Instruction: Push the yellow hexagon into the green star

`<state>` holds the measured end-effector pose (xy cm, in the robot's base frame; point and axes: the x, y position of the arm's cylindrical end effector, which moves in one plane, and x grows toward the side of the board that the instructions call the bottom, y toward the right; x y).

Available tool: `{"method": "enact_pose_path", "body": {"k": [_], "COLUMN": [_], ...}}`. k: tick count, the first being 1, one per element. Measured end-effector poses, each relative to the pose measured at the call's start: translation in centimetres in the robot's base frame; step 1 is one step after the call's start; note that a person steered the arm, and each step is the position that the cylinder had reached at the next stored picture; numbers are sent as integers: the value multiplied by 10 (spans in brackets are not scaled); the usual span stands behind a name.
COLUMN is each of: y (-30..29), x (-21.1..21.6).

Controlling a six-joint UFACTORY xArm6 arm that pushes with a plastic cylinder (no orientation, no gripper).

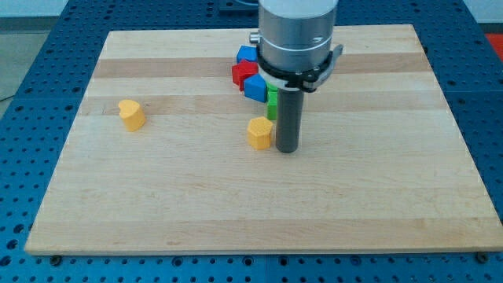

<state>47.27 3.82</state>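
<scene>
The yellow hexagon point(260, 132) lies near the middle of the wooden board point(196, 204). My tip point(287, 149) stands just to its right, touching or nearly touching it. A green block point(272, 104), mostly hidden behind the rod, sits right above the hexagon; its shape cannot be made out. It appears to touch the hexagon's upper right edge.
A blue block point(255, 87), a red block point(243, 73) and another blue block point(247, 55) cluster above the green one, partly hidden by the arm's grey body point(299, 35). A second yellow block point(132, 114) lies at the view's left.
</scene>
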Motion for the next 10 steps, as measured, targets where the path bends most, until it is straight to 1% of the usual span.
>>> {"method": "enact_pose_path", "body": {"k": [1,2,3,5,7,8,9,10], "y": [-35,-123,-152,-90,-77,-93,-88,-76], "x": [17,23,5,-25,-29,-17,-9,-9]}}
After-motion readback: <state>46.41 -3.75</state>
